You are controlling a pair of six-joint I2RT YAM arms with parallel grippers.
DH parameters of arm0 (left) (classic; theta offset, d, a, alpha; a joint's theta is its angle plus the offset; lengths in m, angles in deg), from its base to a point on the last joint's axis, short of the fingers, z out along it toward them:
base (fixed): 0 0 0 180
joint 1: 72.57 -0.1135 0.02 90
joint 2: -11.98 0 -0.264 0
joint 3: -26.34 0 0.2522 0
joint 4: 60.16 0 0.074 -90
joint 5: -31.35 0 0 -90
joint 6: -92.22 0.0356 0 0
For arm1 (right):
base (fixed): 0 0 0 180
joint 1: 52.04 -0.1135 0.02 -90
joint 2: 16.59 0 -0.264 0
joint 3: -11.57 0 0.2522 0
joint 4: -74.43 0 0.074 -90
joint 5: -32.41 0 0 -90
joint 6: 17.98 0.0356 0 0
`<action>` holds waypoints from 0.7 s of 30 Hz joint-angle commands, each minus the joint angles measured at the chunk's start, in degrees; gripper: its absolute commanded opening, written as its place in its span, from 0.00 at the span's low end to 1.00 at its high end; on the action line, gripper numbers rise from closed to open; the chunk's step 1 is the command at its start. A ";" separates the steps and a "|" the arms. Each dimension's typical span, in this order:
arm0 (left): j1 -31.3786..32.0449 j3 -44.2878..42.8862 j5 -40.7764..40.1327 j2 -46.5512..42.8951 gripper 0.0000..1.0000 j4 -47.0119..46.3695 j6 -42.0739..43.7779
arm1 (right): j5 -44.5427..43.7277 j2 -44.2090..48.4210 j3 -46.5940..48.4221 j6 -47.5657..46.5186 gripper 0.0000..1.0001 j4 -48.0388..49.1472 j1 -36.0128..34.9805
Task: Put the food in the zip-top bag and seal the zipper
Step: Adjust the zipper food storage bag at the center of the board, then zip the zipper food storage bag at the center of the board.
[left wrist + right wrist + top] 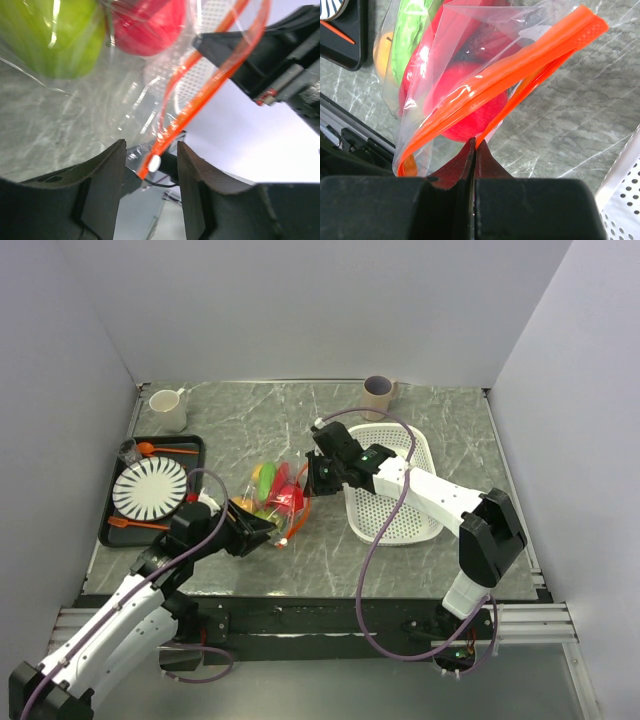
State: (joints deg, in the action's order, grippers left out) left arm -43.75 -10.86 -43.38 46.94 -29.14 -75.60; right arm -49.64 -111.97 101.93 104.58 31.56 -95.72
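All food (pixel 470 107) looks bagged, so sealing is in hand; the zip-top bag (pixel 275 502) lies on the counter (pixel 250 420). Its zipper (pixel 520 60) gapes; the right tool (pixel 472 145) is pressed together on the bag's edge, the left tool (pixel 151 150) spread w/ the slider (pixel 154 162) just beyond its fingers, unclamped. Next, probably: clamp slider, draw it along.

Green food (pixel 55 35) is blurred and cropped at the top edge

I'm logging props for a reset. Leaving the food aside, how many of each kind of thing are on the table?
Mugs: 2
Clear cup: 1
Tray: 1
Plate: 1
Orange utensils: 2
Basket: 1
Bag: 1
Total: 9
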 commanded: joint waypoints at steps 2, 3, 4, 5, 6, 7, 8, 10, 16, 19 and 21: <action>0.36 0.50 -0.50 -3.58 0.51 -2.32 -5.76 | -0.91 1.95 1.80 0.05 0.01 0.98 0.44; 0.54 0.50 -0.76 -3.41 0.51 -2.40 -5.85 | -0.74 2.03 1.80 0.14 0.01 1.06 0.35; 0.71 0.76 -0.77 -2.89 0.51 -2.75 -6.37 | -0.91 2.12 1.80 0.14 0.01 1.24 0.35; 1.15 1.11 -0.42 -2.62 0.52 -3.10 -6.81 | -1.00 2.21 1.80 0.23 0.01 1.24 0.44; 1.41 1.47 -0.15 -2.18 0.50 -3.98 -7.08 | -1.26 2.21 1.89 0.40 0.01 1.24 0.44; 1.76 1.64 -0.24 -1.48 0.50 -4.16 -7.69 | -1.44 2.21 1.89 0.32 0.01 1.24 0.44; 2.29 1.64 -1.11 -1.30 0.50 -3.73 -7.70 | -1.53 2.21 1.98 0.32 0.01 1.15 0.44; 2.82 1.64 -1.73 -1.04 0.50 -3.02 -7.70 | -1.62 2.03 1.98 0.49 0.01 1.24 0.35; 3.35 1.47 -3.31 -0.94 0.51 1.20 -8.05 | -1.88 2.03 2.59 0.14 0.01 0.80 0.44; 3.44 2.26 -3.31 -1.04 0.51 0.41 -9.28 | -2.14 2.03 2.68 0.31 0.01 0.80 0.53; 3.53 2.26 -3.31 -0.68 0.51 1.02 -9.71 | -2.06 2.12 2.94 0.23 0.01 0.63 0.61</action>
State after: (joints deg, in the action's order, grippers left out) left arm -40.58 -9.18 -45.59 46.30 -28.29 -83.64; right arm -50.67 -111.97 102.17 104.60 31.47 -95.68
